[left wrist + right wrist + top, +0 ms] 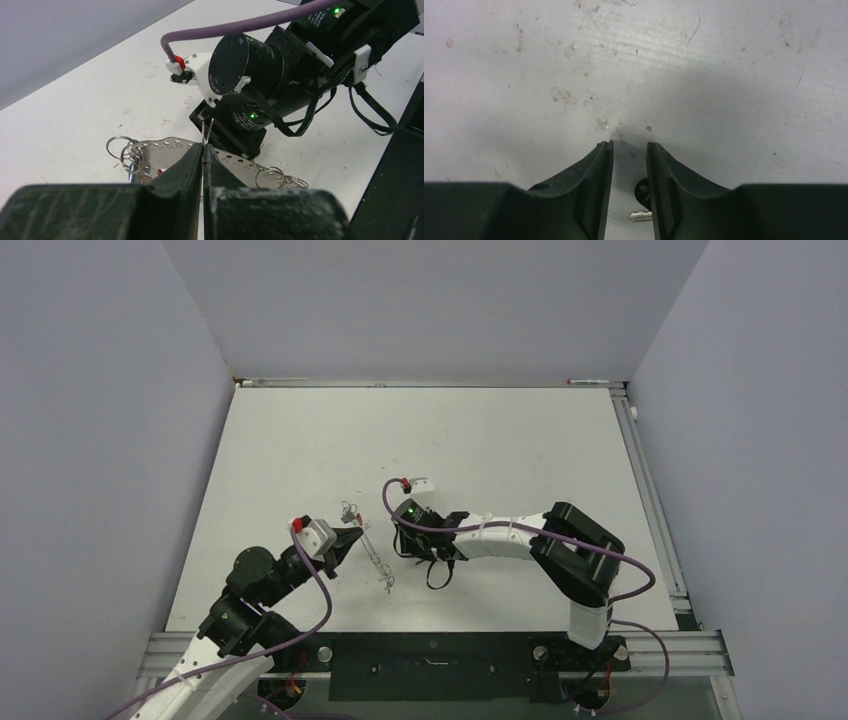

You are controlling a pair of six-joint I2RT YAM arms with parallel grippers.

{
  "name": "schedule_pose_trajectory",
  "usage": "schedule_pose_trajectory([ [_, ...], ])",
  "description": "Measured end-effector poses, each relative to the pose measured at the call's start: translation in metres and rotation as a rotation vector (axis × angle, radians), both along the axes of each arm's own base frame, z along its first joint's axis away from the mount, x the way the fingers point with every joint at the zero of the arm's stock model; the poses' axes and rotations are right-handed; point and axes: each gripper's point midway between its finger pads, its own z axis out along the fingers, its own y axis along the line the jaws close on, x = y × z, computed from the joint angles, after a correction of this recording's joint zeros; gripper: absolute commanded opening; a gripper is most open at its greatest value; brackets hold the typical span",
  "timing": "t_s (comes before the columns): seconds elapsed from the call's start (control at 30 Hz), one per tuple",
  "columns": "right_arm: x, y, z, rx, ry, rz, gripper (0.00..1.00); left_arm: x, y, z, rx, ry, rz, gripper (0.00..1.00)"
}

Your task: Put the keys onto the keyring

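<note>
**Black key in right gripper's gap; keyring held by left**

Table [480, 440]: both grippers meet left of centre in the top view.

Left gripper [202, 150]: fingers shut on the keyring [208, 131]. Its thin wire rises from the tips toward frame top.

Right gripper [629, 145]: points down at the table, fingers apart with a narrow gap, clamping nothing visible.

Black key [642, 192]: sits in that gap at bottom centre of the right wrist view, behind the tips. Head is by the right-hand finger, blade runs toward frame left.

Judgement: the right gripper is nearer. The key's long axis lies across the gap, so closing would squeeze it end to end.
</note>
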Motion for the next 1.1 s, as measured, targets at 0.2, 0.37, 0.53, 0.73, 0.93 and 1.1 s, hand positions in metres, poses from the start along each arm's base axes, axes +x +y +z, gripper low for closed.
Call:
schedule_pose_trajectory([
  [0.2,-0.003,0.005,-0.002,0.01,0.015,0.023,0.32,0.0,0.001,0.001,-0.003,-0.005,0.003,0.0],
  [0.37,-0.015,0.01,-0.002,0.001,0.022,0.057,0.32,0.0,0.001,0.001,-0.002,-0.005,0.003,0.0],
  [0.53,-0.039,0.006,-0.003,-0.036,0.045,0.103,0.32,0.0,0.001,0.001,-0.001,-0.006,0.005,0.0],
  [0.73,-0.062,-0.012,-0.004,-0.09,0.075,0.135,0.3,0.0,0.002,0.0,0.002,-0.005,0.008,0.0],
  [0.93,-0.075,-0.024,0.003,-0.116,0.092,0.16,0.31,0.001,0.002,-0.001,0.007,-0.004,0.008,0.0],
  [1.1,-0.069,-0.015,0.032,-0.04,0.034,0.152,0.32,0.002,0.002,-0.001,0.011,-0.003,0.012,0.0],
])
